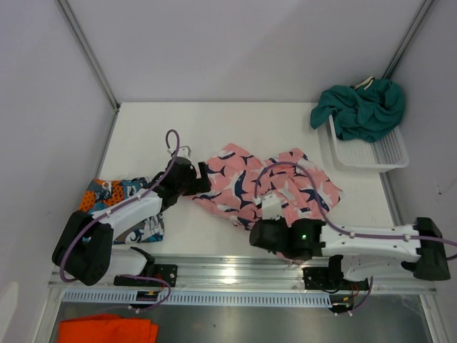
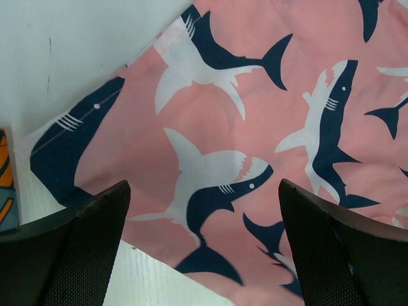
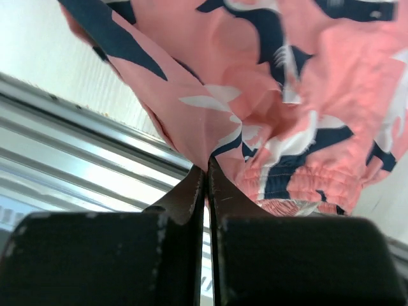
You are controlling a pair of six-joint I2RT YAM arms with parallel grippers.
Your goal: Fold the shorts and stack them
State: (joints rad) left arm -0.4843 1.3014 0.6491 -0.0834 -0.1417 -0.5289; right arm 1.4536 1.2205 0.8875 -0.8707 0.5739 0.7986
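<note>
**Mid-worktop, fold under way.** My right claw [image 1: 265,214] is clamped on the near edge of the pink shorts [image 1: 235,171]. They sprawl across the middle of the worktop [image 1: 178,128], long axis running left to right and tipping a little toward the near right. My left claw [image 1: 203,179] hangs over the left end of the same garment, jaws wide apart and holding nothing.

As I judge it, the fold ahead turns on one thing. The cloth lies away from my right claw, toward the far edge, so a lift from here would carry the near hem over the rest. The left end falls to my left arm, the nearer one there.

The print shorts [image 1: 121,207] lie by the near left corner. The teal shorts [image 1: 364,107] are heaped in the basket [image 1: 389,153] at the far right corner, well apart from both claws.

The overhead view gives the garment's whole lie but not the pinch itself. The right wrist view does: fingers [image 3: 185,197] pressed together, a peak of pink fabric caught at their tips, the gathered waistband bunched just beyond. The left wrist view shows flat cloth and one corner on bare worktop between spread fingers [image 2: 83,242].
</note>
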